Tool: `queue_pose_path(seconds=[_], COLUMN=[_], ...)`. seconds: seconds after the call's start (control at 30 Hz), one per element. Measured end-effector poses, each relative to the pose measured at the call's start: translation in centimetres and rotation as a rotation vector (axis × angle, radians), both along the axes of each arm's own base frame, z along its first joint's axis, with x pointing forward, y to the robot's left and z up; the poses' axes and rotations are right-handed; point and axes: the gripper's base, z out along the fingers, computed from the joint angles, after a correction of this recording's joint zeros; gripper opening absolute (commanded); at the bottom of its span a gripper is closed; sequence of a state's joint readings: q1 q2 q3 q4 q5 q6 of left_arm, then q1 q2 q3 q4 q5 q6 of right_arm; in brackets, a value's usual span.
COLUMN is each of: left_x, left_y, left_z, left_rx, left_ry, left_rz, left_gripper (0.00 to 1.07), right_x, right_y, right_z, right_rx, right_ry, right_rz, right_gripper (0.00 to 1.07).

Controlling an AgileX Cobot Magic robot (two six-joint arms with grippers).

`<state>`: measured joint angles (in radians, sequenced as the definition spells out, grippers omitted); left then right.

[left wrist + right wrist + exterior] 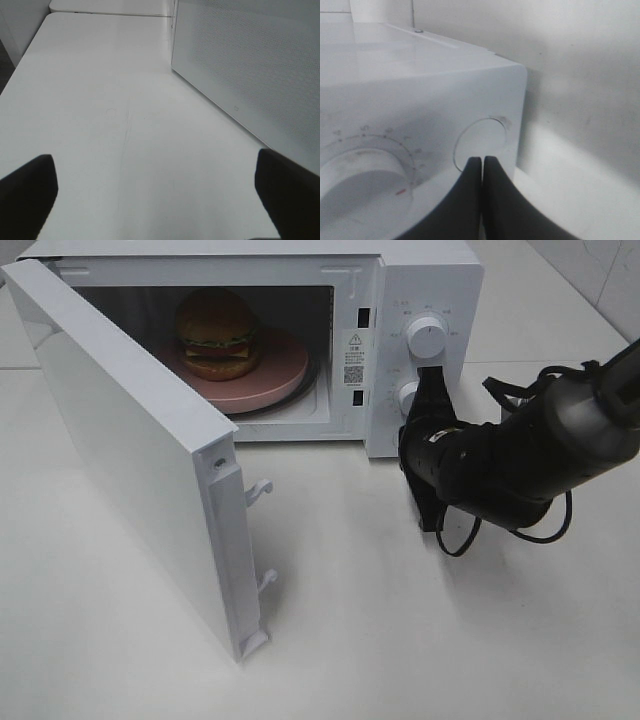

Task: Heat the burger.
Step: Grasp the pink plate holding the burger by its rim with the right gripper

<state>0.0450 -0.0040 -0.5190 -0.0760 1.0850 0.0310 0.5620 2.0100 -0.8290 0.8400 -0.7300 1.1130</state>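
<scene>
The burger [217,332], with a golden-brown bun, lettuce and dark filling, sits on a pink plate [275,380] inside the open white microwave [420,270]. My right gripper [430,378] is at the control panel, below the lower knob [407,395]. In the right wrist view the right gripper [482,161] is shut with nothing in it, its tips against the rim of a flat round button [482,137] beside a dial knob [362,180]. My left gripper [155,159] is open over bare table, and does not show in the exterior high view.
The microwave door [140,440] stands swung wide toward the front left, with its latch hooks [258,488] pointing right. Its outer face [250,65] is close beside my left gripper. White table [400,620] lies in front. The right arm's cable [520,530] loops on the table.
</scene>
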Motion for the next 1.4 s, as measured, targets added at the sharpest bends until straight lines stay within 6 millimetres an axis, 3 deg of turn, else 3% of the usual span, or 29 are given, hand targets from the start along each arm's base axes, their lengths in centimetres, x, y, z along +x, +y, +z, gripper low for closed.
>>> queue_pose_path(seconds=[0.23, 0.3, 0.5, 0.83, 1.17, 1.4], left_x=[0.0, 0.0, 0.0, 0.0, 0.0, 0.0], left_y=[0.0, 0.0, 0.0, 0.0, 0.0, 0.0], left_z=[0.0, 0.0, 0.0, 0.0, 0.0, 0.0], left_rx=[0.000, 0.000, 0.000, 0.000, 0.000, 0.000], left_ry=[0.000, 0.000, 0.000, 0.000, 0.000, 0.000], left_rz=[0.000, 0.000, 0.000, 0.000, 0.000, 0.000], left_gripper=[1.00, 1.00, 1.00, 1.00, 1.00, 1.00], right_x=[-1.8, -3.1, -3.9, -5.6, -7.1, -7.8], right_y=[-0.4, -0.7, -0.7, -0.2, 0.2, 0.6], right_z=[0.6, 1.2, 1.9, 3.9, 6.3, 7.0], right_rx=[-0.027, -0.076, -0.134, -0.337, -0.591, -0.691], right_ry=[0.088, 0.132, 0.163, 0.196, 0.107, 0.080], right_rz=[0.084, 0.165, 0.264, 0.608, 0.977, 1.167], right_gripper=[0.00, 0.00, 0.00, 0.01, 0.01, 0.02])
